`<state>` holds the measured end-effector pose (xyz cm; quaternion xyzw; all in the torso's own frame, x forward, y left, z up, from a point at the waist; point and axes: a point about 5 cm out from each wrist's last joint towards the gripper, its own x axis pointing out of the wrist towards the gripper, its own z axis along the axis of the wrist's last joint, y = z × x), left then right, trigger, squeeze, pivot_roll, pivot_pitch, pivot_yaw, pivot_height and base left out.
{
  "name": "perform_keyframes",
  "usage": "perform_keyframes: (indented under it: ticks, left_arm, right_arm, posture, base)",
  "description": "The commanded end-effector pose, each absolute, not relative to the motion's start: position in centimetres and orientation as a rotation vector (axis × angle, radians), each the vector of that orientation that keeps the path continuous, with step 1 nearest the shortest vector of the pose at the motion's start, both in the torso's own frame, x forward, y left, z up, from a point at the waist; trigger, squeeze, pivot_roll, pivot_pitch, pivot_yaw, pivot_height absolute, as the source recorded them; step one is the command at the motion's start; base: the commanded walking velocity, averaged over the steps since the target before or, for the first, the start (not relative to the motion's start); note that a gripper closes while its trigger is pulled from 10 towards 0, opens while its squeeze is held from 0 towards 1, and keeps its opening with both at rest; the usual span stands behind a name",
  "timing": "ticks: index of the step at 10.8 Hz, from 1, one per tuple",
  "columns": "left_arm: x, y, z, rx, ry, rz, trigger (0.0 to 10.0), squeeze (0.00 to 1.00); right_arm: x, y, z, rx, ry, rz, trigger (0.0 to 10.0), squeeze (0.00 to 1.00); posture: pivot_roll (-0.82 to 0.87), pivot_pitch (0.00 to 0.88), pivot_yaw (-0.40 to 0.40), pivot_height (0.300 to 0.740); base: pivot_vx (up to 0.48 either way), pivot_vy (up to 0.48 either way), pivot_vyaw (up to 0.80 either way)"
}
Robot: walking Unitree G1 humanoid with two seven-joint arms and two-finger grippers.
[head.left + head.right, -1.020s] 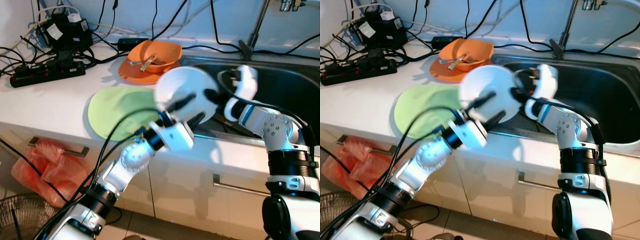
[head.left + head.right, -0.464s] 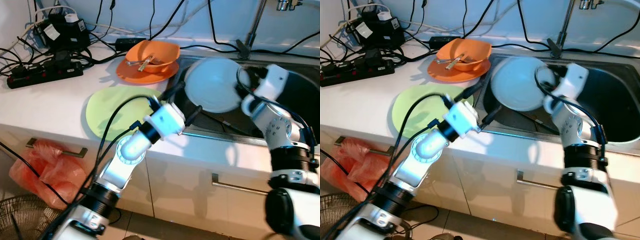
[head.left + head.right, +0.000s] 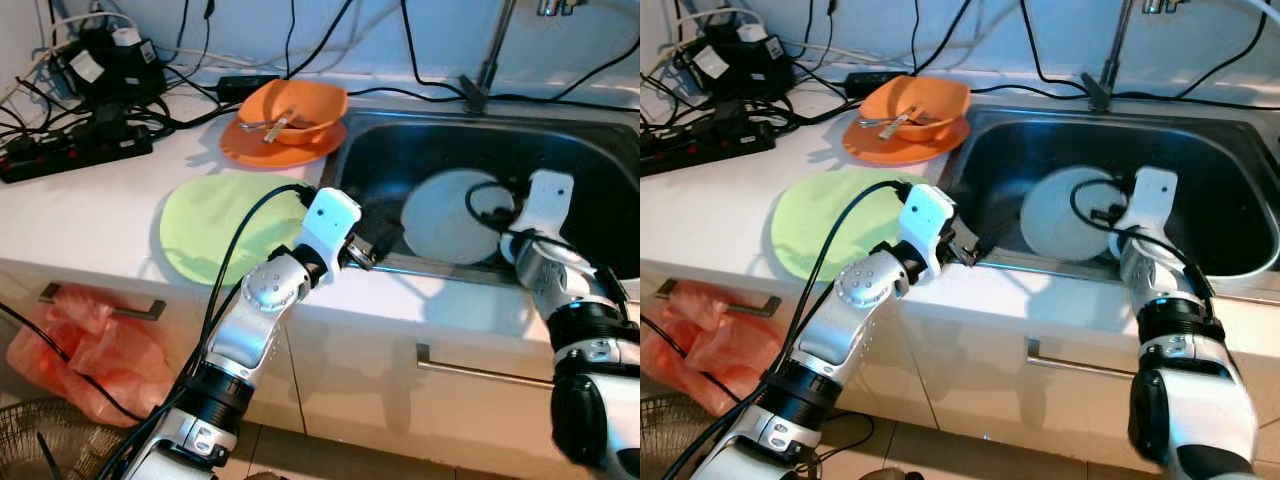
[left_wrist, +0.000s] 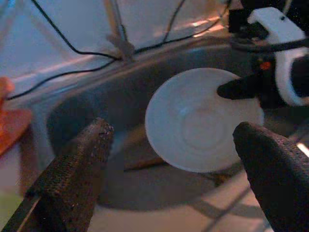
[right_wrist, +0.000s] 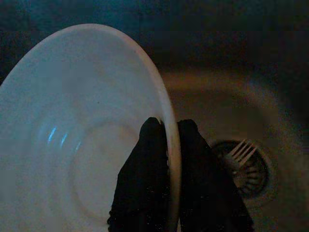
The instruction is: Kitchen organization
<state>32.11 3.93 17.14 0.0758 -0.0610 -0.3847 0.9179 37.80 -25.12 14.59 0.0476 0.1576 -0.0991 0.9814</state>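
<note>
A round white plate (image 3: 452, 216) stands tilted inside the dark steel sink (image 3: 590, 160), near the front wall, its shallow face turned toward my left side. My right gripper (image 5: 168, 145) pinches its rim between two black fingers (image 5: 145, 179). It looks clean, with a faint ring around its centre. A fork (image 5: 241, 152) lies over the drain beside it.

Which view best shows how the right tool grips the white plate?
The right wrist view: the right tool pinches the white plate at its rim. The eye views show the plate inside the sink; the left wrist view shows its face.
</note>
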Motion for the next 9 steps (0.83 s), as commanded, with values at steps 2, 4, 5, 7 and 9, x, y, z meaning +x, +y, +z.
perform_keyframes:
  ticks: [2,4,5,7,9]
  left_arm:
    - [32.2,3.8,18.0,0.164,-0.090,-0.824,10.0,1.00]
    - [32.2,3.9,18.1,0.157,-0.058,-0.824,10.0,1.00]
    - [32.1,4.0,17.9,0.157,-0.041,-0.826,10.0,1.00]
    - [32.0,4.1,17.8,0.162,-0.024,-0.822,10.0,1.00]
    - [32.0,4.2,17.9,0.161,-0.019,-0.818,10.0,1.00]
  right_arm:
    - [38.4,-25.6,15.6,0.052,0.283,-0.191,0.0,0.00]
    - [38.4,-25.6,15.3,0.018,0.298,-0.182,7.4,0.00]
    - [38.4,-25.6,15.1,0.018,0.310,-0.179,10.0,0.35]
    - [38.3,-25.6,14.7,0.019,0.321,-0.172,10.0,1.00]
    - [38.1,-25.8,14.3,0.022,0.329,-0.176,10.0,1.00]
  posture:
    - [0.05,0.057,0.062,0.740]
    - [0.05,0.054,0.061,0.740]
    - [0.05,0.053,0.058,0.740]
    - [0.05,0.052,0.056,0.740]
    - [0.05,0.052,0.057,0.740]
  base:
    - [0.000,0.000,0.00]
    - [0.000,0.000,0.00]
    - [0.000,0.000,0.00]
    - [0.000,0.000,0.00]
    - [0.000,0.000,0.00]
